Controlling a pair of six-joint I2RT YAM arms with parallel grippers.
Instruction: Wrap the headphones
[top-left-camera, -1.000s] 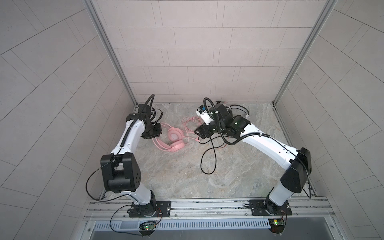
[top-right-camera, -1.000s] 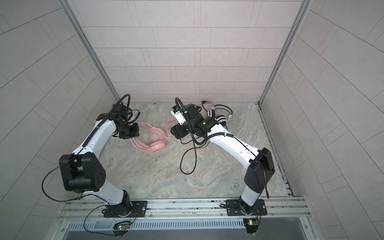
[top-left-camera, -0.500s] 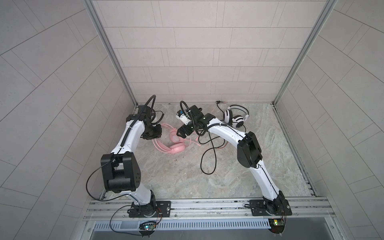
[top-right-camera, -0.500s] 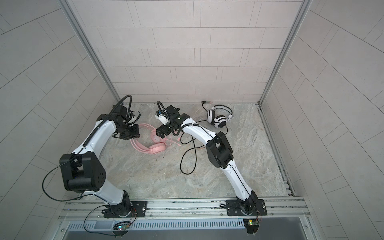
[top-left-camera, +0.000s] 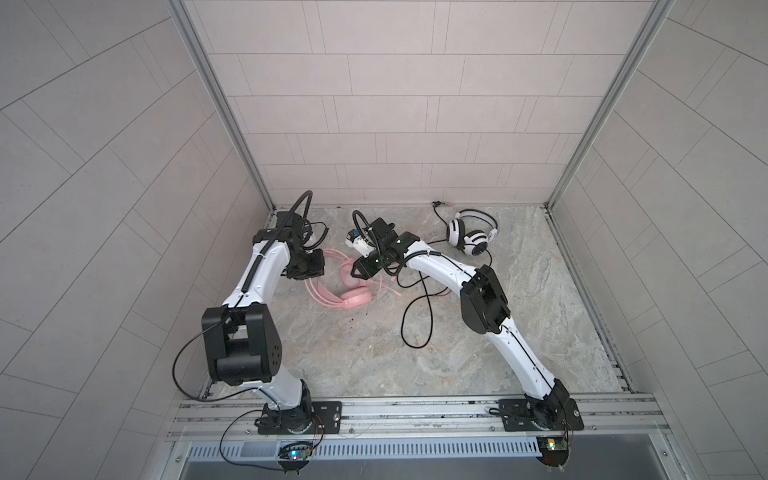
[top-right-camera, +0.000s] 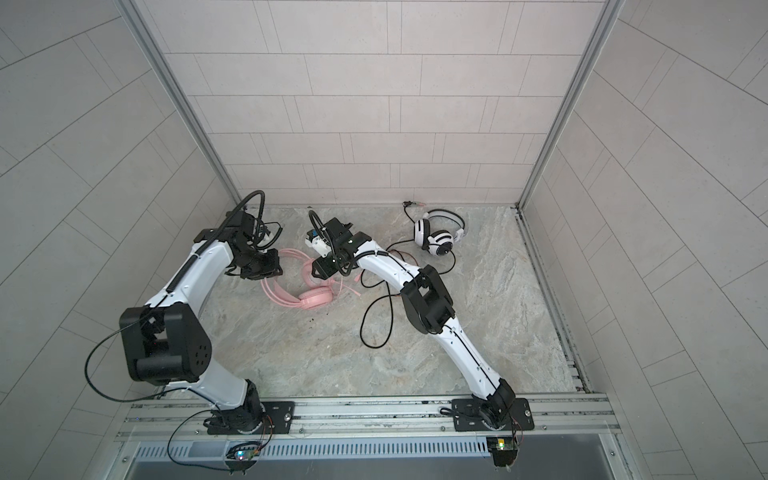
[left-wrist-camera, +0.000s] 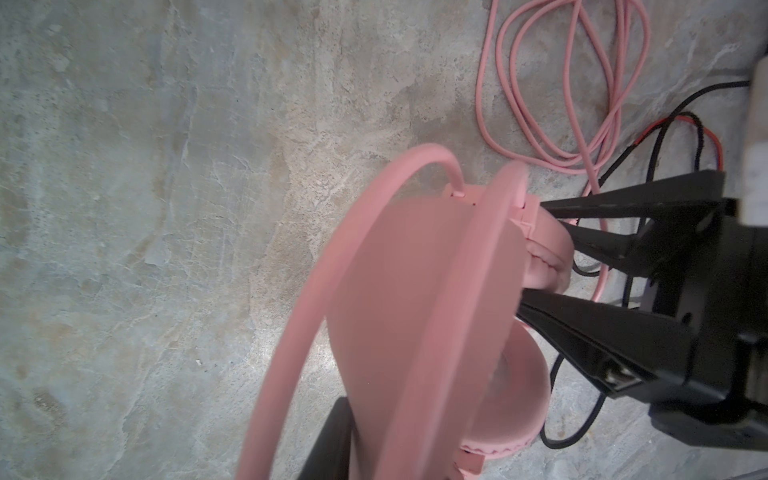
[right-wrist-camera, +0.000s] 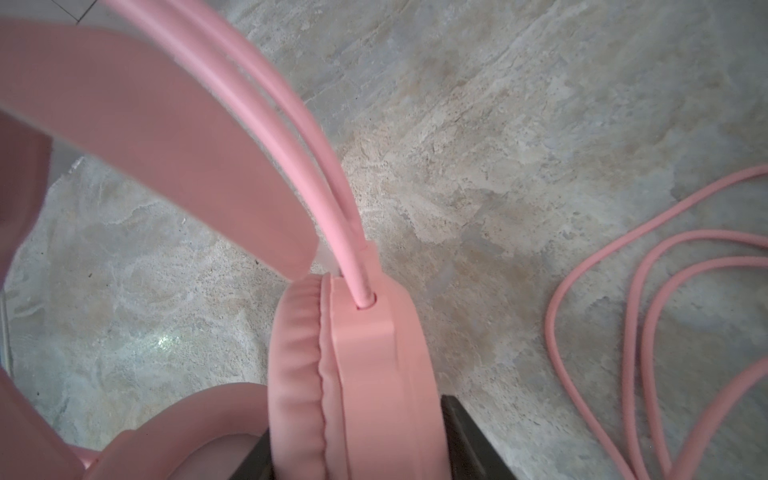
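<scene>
Pink headset (top-left-camera: 357, 298) earcup now pinched by right gripper (left-wrist-camera: 530, 253) (was open).

Pale tiled walls (top-left-camera: 395, 104) enclose a mottled stone-look floor (top-left-camera: 353, 353) under even light

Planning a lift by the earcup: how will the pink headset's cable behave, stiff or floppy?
Likely floppy: the pink cable lies in loose loops, so it should trail and drag. The pink headset looks rigid plastic; held by one earcup in the right gripper, it will probably swing.
</scene>
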